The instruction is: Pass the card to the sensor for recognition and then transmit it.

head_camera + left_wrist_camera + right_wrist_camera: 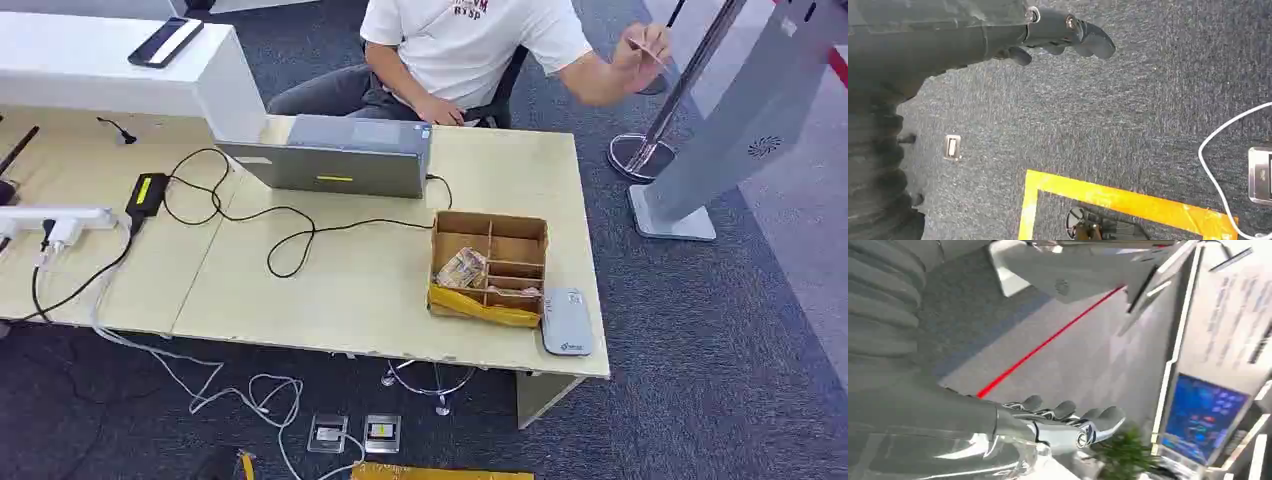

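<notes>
Card: I see a thin pale card [650, 50] pinched in the raised hand of a seated person [470, 45] in a white T-shirt, up beyond the far right corner of the tabletop, near a slanted metal pole on a round base [640, 150].
Sensor: a flat grey rounded reader [566, 320] lies at the front right edge of the pale wooden tabletop [350, 290], touching the right side of a brown cardboard box with dividers [490, 265]. It carries a small blue mark that I cannot read.
Box contents: a crumpled printed wrapper [462, 268] sits in a left compartment; a yellow strip [480, 307] runs along the front wall.
Left hand: my dark left hand [1068, 35] hangs over grey carpet, fingers nearly straight and holding nothing, with yellow floor tape [1118, 200] below it.
Right hand: my silver right hand [1068, 422] is held out flat, fingers apart and empty; beyond it are a red floor line [1048, 342] and a blue screen [1203, 417], its text too blurred to read.
Writing: dark red lettering on the person's shirt, cut off and unreadable.
Other tabletop things: a grey laptop [335, 155] with a yellow sticker, a black power adapter with a yellow label [147, 193], a white power strip [55, 218].
</notes>
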Controlling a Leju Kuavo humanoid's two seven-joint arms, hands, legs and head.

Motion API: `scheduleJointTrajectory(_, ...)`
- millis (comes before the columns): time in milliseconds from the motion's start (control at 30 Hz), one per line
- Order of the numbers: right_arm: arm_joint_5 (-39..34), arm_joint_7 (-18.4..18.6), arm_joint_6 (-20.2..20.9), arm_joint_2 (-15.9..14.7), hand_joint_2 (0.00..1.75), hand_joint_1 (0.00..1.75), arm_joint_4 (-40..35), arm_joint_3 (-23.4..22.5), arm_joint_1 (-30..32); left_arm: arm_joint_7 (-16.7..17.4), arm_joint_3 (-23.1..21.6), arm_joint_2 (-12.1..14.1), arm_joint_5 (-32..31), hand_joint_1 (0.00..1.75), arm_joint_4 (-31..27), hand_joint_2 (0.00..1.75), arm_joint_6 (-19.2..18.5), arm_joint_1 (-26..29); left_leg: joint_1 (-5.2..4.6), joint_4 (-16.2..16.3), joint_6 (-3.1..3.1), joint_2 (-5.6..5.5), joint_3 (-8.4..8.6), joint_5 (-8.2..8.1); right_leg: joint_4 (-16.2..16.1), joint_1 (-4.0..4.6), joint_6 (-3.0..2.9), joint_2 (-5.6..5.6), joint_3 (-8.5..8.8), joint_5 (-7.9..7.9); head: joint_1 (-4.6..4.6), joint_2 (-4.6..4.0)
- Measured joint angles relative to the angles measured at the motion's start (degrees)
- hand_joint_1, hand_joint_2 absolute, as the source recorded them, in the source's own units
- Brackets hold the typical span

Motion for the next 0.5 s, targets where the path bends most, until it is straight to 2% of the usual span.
scheduleJointTrajectory(133, -2.23, -1.38, -3.22, 2.86, 1.75, 0.0, -3.87, 9.42, 0.01, -0.41, -0.28, 0.0, -0.46, 0.0, 0.0, 1.75, 0.09, -0.07, 0.03, 0.0, -0.03, 0.03, 0.04, 0.03, 0.02, 0.03, 0.0, 0.1, -0.02, 0.01, 0.02, 0.0)
scheduleJointTrajectory(233, -4.53, -1.0, -5.01, 4.89, 1.75, 0.0, -7.76, 16.65, 0.68, -0.39, -0.39, 0.0, -0.53, 0.0, 0.0, 1.75, 0.07, -0.06, 0.11, 0.0, -0.05, 0.02, 0.03, 0.05, 0.04, 0.1, -0.01, 0.09, 0.0, 0.01, 0.04, 0.0)
scheduleJointTrajectory(500, -6.18, 0.92, -6.05, 8.94, 1.75, 0.0, -18.12, 31.16, 5.75, -0.46, -0.48, 0.26, -0.53, 0.0, 0.0, 1.75, -0.79, -0.12, 0.1, 0.0, -0.05, 0.01, 0.02, 0.04, 0.04, 0.09, -0.01, 0.09, -0.03, 0.01, 0.04, -0.02)
